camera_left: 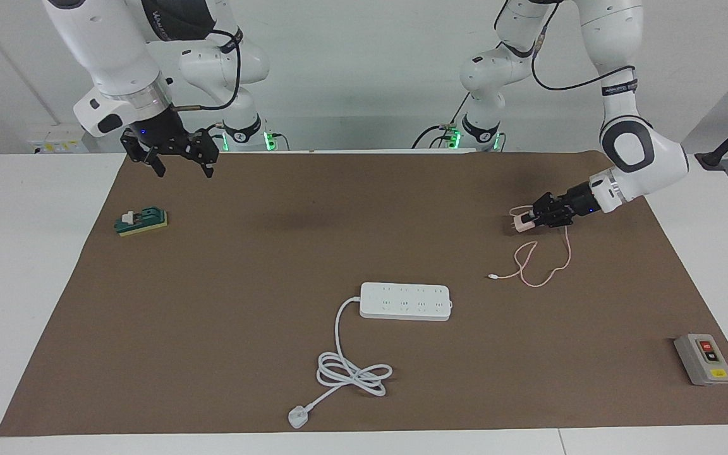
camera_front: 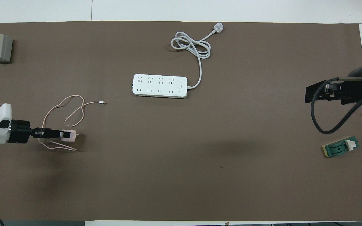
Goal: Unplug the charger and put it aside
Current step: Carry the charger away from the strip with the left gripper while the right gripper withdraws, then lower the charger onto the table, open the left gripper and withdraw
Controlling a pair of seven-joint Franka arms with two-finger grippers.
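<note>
Left gripper (camera_left: 531, 221) is clamped on the charger (camera_left: 522, 223), low over the mat (camera_left: 275, 265) at the left arm's end. I'd lower it flat, then let go. Pale pink cube, prongs out, thin cable (camera_left: 544, 262) looping on the mat. Strip (camera_left: 405, 301) farther out. Right gripper (camera_left: 177, 155) waits, fingers apart.

The power strip (camera_left: 405, 301) is laid mid-surface (camera_left: 244, 253), its coiled cord (camera_left: 345, 373) run toward the edge farthest from the robots. The charger (camera_left: 524, 223) is held low over the left arm's end by the left gripper (camera_left: 536, 218). The switch box (camera_left: 703, 359) is set at that end's farthest corner.
</note>
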